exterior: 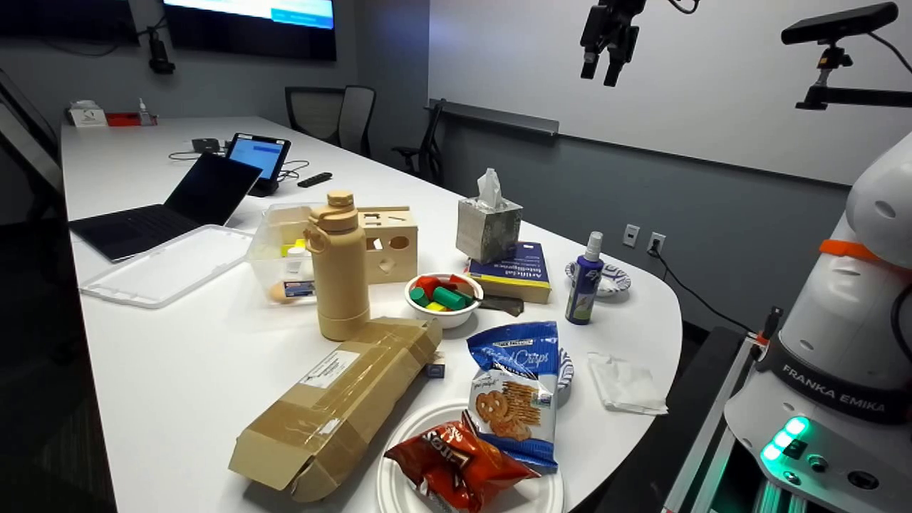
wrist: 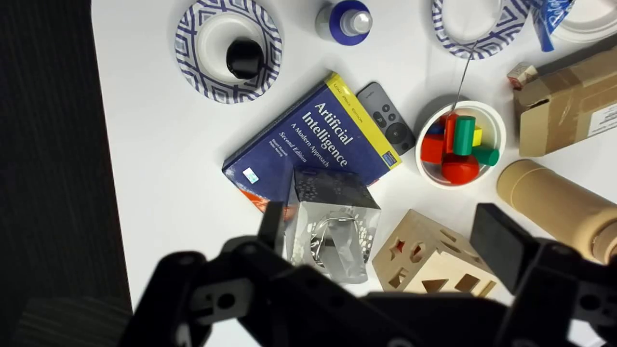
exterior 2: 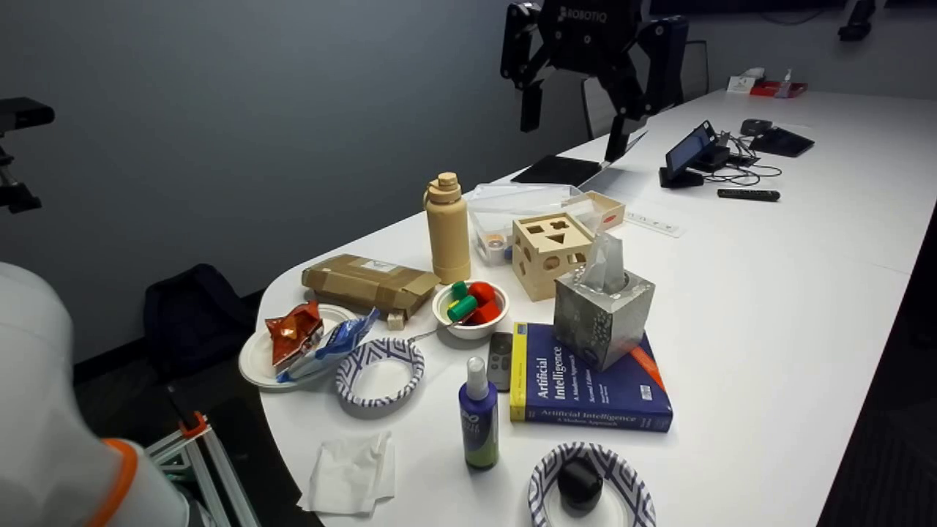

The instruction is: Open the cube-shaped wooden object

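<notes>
Wrist view: the end effector [wrist: 385, 236] is released, its two fingers [wrist: 503, 241] standing wide apart above the table [wrist: 164, 159]. In both exterior views the end effector hangs high over the table with the fingers directed downward, well apart from the items beneath. The white lower section of the arm [exterior: 826, 306] rises beside the rounded end of the table; the end effector is extended outward from that section.

The cube [wrist: 446, 265] stands on the table, below the end effector. In the wrist view it shows within the span between the fingers, nearer to one of them. Shaped holes are cut through its top and side faces.

The tissue box [wrist: 332, 209] is below the end effector, within the same span, on the side of the other finger. It rests on the book [wrist: 308, 135], which extends toward the arm side of the end effector. The remote [wrist: 385, 115] lies just beside the book's yellow edge. The bowl [wrist: 490, 120], holding coloured blocks [wrist: 463, 135], is below the end effector on its arm side, near the cube. The bottle [wrist: 544, 197] stands upright, outside the finger span, past the finger nearer the cube.
</notes>
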You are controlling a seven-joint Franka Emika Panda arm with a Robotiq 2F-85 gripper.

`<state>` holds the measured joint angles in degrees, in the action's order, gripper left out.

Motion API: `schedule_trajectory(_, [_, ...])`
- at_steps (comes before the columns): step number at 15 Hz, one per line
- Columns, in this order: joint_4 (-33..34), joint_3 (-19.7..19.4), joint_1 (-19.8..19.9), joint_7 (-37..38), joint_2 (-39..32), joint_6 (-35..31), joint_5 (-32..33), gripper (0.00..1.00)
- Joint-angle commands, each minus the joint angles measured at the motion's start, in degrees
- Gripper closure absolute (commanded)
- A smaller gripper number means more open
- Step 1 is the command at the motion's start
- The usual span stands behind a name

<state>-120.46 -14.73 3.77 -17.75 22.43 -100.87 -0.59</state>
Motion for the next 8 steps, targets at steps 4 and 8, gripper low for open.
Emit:
schedule_trajectory(4, [-0.9, 4.11, -0.89, 0.61, -1.95, -2.83, -0.19, 0.0])
schedule_trajectory(8, [-3.14, 10.17, -4.49, 0.8, -4.42, -9.59, -0.43, 0.0])
